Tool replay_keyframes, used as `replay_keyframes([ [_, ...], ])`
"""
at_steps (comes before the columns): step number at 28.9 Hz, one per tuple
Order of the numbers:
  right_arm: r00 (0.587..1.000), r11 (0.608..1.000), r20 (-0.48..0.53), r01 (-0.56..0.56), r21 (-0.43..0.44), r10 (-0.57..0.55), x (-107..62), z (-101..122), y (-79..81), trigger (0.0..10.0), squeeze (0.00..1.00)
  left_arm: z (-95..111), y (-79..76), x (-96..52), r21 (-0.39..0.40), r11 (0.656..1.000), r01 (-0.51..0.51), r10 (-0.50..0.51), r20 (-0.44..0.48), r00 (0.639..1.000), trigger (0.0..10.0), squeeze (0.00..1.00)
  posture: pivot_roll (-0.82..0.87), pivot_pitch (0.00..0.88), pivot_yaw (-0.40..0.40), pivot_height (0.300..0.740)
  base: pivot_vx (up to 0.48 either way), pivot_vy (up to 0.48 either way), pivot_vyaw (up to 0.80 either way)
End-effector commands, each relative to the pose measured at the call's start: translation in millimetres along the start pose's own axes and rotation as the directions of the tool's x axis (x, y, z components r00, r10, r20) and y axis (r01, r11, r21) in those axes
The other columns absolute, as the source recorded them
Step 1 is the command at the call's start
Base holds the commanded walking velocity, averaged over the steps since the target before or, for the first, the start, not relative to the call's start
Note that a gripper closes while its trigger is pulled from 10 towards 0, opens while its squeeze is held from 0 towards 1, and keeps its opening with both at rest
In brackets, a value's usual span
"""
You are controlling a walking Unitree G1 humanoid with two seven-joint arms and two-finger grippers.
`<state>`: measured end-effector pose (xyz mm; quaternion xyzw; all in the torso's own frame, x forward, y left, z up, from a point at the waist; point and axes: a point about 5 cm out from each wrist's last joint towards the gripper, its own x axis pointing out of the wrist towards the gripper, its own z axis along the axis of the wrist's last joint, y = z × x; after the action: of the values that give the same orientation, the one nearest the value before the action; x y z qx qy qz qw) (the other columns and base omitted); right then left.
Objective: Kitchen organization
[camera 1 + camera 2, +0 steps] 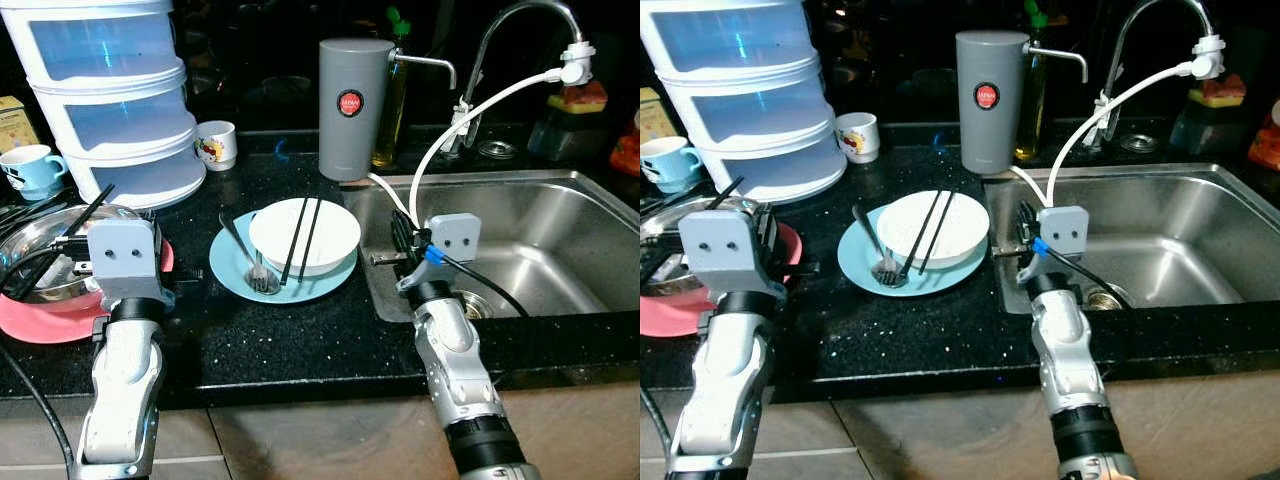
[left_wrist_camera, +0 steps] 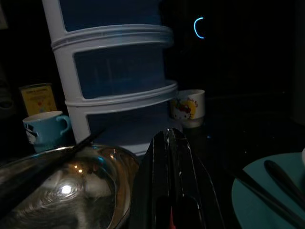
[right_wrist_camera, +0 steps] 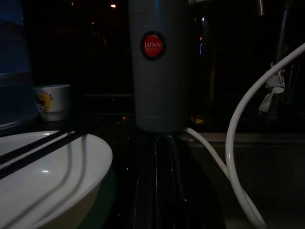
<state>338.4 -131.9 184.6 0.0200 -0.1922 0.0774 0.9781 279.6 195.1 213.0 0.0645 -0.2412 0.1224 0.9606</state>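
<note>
The grey canister (image 3: 160, 67), directly ahead of the right gripper (image 3: 162, 157), carried a round red label (image 3: 153, 46) that read "JAPAN", with a smaller second line beneath it, possibly "QUALITY". No other text was legible.

Chopsticks (image 1: 302, 236) across bowl (image 1: 304, 236), bowl on plate (image 1: 232, 272).

Desk (image 1: 300, 340) is glossy black stone with little speckles. Sink (image 1: 560, 230) is brushed stainless, tap (image 1: 520, 20) shiny chrome. White bowl (image 1: 330, 235) looks like glazed ceramic on a smooth teal plate (image 1: 225, 265). Grey canister (image 1: 352, 140) is matt, drawers (image 1: 110, 90) translucent plastic, steel bowl (image 1: 30, 250) pretty reflective.
</note>
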Motion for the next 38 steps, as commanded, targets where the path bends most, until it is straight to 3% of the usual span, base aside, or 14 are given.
replay_keyframes([
  [1, 0.999, 1.0, -0.041, 0.005, 0.012, -0.004, -3.7, -9, 0.2, 10.0, 0.0, -1, 0.3, -0.1, 0.005, 1.0, 0.0, 0.0, -0.006, 1.0, 10.0, 0.0, 0.04, 0.036, -0.005, 0.74, 0.266, 0.0, 0.0],
  [6, 0.997, 1.0, -0.077, -0.012, 0.012, 0.013, -7.1, -14, 2.4, 10.0, 0.0, -20, -13.7, -6.3, -0.011, 0.996, 0.086, -0.086, -0.15, 0.985, 10.0, 0.0, 0.03, 0.029, -0.004, 0.74, 0.0, 0.0, 0.0],
  [19, 0.998, 0.999, -0.06, -0.026, 0.027, 0.028, -4.2, -10, 7.4, 10.0, 0.0, -16, -14.8, -8.2, 0.003, 0.996, 0.091, -0.09, -0.127, 0.988, 10.0, 0.0, 0.04, 0.014, -0.003, 0.74, 0.0, 0.0, 0.0],
  [25, 0.999, 0.999, -0.032, -0.042, 0.033, 0.043, 3.0, 0, 6.8, 10.0, 0.0, -6, -16.6, -0.3, 0.03, 0.998, 0.05, -0.047, -0.104, 0.994, 10.0, 0.0, 0.03, 0.026, -0.02, 0.74, 0.0, 0.0, 0.0],
  [27, 0.998, 0.998, -0.019, -0.053, 0.041, 0.054, 7.3, 5, 7.2, 10.0, 0.0, 5, -16.8, 6.4, 0.04, 0.998, 0.042, -0.038, -0.074, 0.997, 10.0, 0.0, 0.04, 0.028, -0.031, 0.74, 0.0, 0.0, 0.0],
  [38, 0.996, 0.994, 0.022, -0.086, 0.066, 0.084, 28.5, 28, 5.5, 10.0, 0.0, 36, -16.9, 30.2, -0.002, 0.995, 0.096, -0.096, -0.023, 0.995, 10.0, 0.0, 0.04, 0.031, -0.034, 0.74, 0.0, 0.0, 0.0],
])
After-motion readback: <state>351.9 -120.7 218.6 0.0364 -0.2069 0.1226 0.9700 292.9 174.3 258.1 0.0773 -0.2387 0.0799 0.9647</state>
